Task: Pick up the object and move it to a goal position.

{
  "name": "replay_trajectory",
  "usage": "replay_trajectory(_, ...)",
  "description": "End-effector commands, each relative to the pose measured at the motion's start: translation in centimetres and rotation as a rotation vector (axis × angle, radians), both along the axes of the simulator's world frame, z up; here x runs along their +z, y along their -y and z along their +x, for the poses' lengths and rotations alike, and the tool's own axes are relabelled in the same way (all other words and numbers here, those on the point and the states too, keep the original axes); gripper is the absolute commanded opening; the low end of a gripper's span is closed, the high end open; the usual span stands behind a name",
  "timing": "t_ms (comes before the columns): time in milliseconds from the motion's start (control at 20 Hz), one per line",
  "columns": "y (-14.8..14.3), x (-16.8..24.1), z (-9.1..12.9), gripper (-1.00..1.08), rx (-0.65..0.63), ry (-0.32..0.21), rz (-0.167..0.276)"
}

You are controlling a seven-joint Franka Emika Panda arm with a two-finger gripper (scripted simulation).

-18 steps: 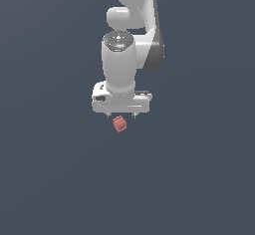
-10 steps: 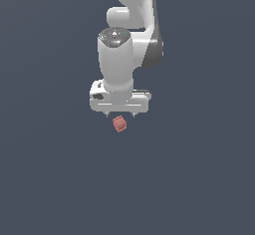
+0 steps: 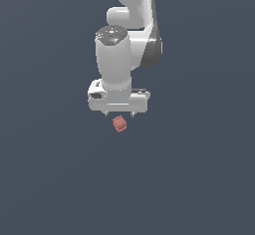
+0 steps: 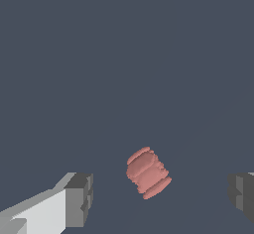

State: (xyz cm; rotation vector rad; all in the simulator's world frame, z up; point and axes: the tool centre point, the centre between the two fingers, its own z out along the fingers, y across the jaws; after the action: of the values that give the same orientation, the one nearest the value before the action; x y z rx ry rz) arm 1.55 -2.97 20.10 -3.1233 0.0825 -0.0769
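Exterior view: tool (image 3: 119,114) spread wide, w/ object (image 3: 119,124) just below, object unmoved, tool slightly up and left in view vs. 0.5 s ago.

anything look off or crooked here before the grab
Only one thing: the salmon-red object lies skewed, its ridges slanted rather than square to the fingers. The gripper is open, wide apart on either side, not touching it. Nothing looks damaged or spilled.
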Motion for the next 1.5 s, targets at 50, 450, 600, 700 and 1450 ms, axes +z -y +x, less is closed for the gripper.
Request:
replay_trajectory(50, 0.1, -0.6, -0.2, 1.00, 0.028, -0.002, -0.003)
replay_trajectory(450, 0.5, -3.1, -1.3, 1.00, 0.159, -0.012, -0.015)
replay_trajectory(600, 0.6, -4.4, -2.0, 1.00, 0.231, -0.017, -0.020)
replay_trajectory(700, 0.7, -5.4, -2.5, 1.00, 0.285, -0.021, -0.023)
replay_trajectory(1450, 1.0, -10.5, -5.8, 1.00, 0.592, -0.041, -0.030)
